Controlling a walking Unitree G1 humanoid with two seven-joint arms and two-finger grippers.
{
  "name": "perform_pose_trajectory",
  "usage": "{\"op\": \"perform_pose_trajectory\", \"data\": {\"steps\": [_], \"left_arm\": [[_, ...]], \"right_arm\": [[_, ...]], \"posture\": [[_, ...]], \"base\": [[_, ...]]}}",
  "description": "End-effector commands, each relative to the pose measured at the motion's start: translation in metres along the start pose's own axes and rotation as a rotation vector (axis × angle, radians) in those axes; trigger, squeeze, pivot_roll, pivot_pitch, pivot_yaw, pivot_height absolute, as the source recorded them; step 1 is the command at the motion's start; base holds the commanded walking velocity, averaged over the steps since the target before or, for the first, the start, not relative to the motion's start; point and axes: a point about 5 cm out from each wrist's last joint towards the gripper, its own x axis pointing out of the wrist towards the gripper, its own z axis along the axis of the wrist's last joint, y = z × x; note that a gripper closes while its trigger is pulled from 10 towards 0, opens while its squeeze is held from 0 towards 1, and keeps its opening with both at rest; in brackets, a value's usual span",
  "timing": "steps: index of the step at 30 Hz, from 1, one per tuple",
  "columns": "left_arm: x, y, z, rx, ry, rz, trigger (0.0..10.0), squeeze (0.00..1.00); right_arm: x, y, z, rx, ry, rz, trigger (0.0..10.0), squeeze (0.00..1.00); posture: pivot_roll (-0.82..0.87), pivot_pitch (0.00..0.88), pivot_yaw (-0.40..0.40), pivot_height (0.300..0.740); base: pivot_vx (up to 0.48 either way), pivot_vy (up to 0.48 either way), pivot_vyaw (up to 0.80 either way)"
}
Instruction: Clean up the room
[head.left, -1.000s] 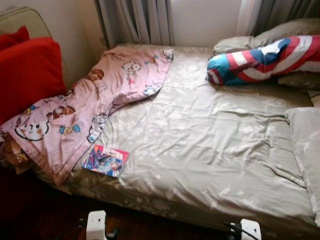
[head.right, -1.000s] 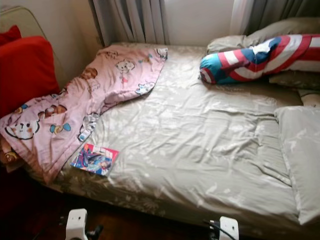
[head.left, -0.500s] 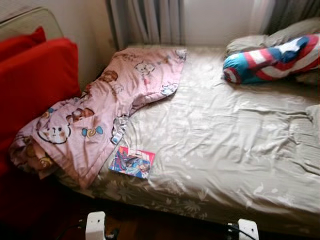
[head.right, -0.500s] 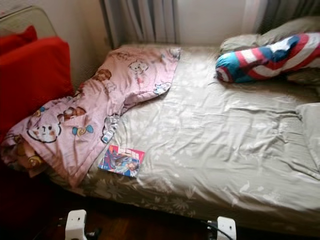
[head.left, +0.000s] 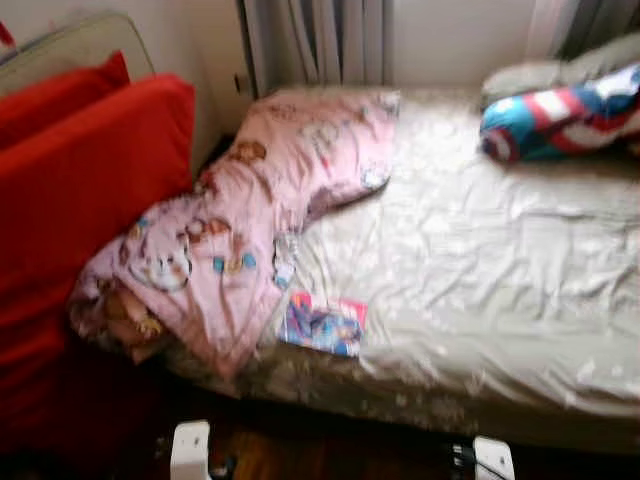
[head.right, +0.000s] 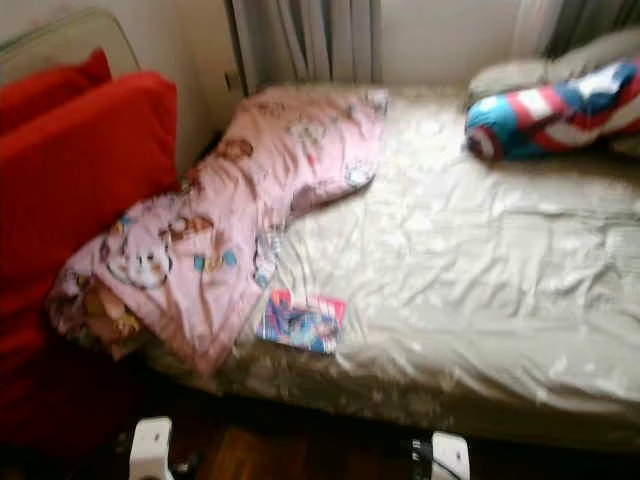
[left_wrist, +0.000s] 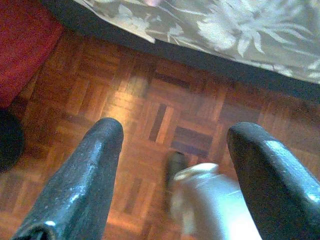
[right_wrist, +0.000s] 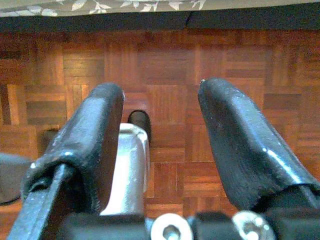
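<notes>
Head view blurred, book (head.left: 323, 325) cover illegible

Head views motion-blurred; booklet (head.left: 322, 325) cover unreadable; striped pillow (head.left: 560, 115) cut by right edge.

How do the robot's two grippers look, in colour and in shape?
Each gripper has two long black fingers, rounded and glossy: the left gripper and the right gripper. At the right gripper's base sit silver screws and a black frame.
</notes>
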Motion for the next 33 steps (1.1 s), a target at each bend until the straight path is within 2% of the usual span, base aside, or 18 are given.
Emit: {"op": "perform_pose_trajectory", "data": {"steps": [1,9,23,33], "left_arm": [[-0.0026,0.0082,-0.0062,0.010,0.019,0.021,10.0,0.00],[-0.0027,0.0059,-0.0073,-0.004,0.018,0.022,10.0,0.00],[-0.0030,0.0049,-0.0075,-0.034,0.011,-0.001,10.0,0.00],[-0.0021,0.0062,-0.0045,-0.049,0.003,0.017,10.0,0.00]], "right_arm": [[0.0001,0.0080,-0.0023,-0.002,0.010,0.021,10.0,0.00],[0.0002,0.0075,-0.0014,-0.016,0.008,0.026,10.0,0.00],[0.0005,0.0096,0.0001,-0.018,0.002,0.033,10.0,0.00],[0.0013,0.0131,0.0049,-0.033,-0.016,0.056,10.0,0.00]], "posture": [[-0.06,0.058,0.021,0.740],[-0.06,0.043,0.013,0.740],[-0.06,0.018,0.022,0.740],[-0.06,0.056,0.017,0.740]], "base": [[0.000,0.480,0.00],[0.000,0.425,0.00],[0.000,0.000,0.00],[0.327,0.000,0.04]]}}
